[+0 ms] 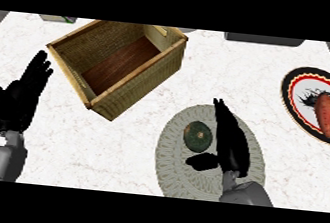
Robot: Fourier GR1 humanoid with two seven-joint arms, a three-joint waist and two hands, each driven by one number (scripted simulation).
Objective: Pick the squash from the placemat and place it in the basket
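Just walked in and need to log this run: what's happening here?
The robot's right hand, fingers straight, is over the round woven placemat, just right of the dark green squash lying there. The squash is not yet picked up. The empty wicker basket waits up-left. The left hand rests open at the left edge.

Squash (197, 135) on the placemat (173, 172). Up and left of the placemat, a basket (137, 83); to the right, a plate (302, 104) bearing a sweet potato (326, 115). Right hand (230, 140) over the placemat, just beside the squash.
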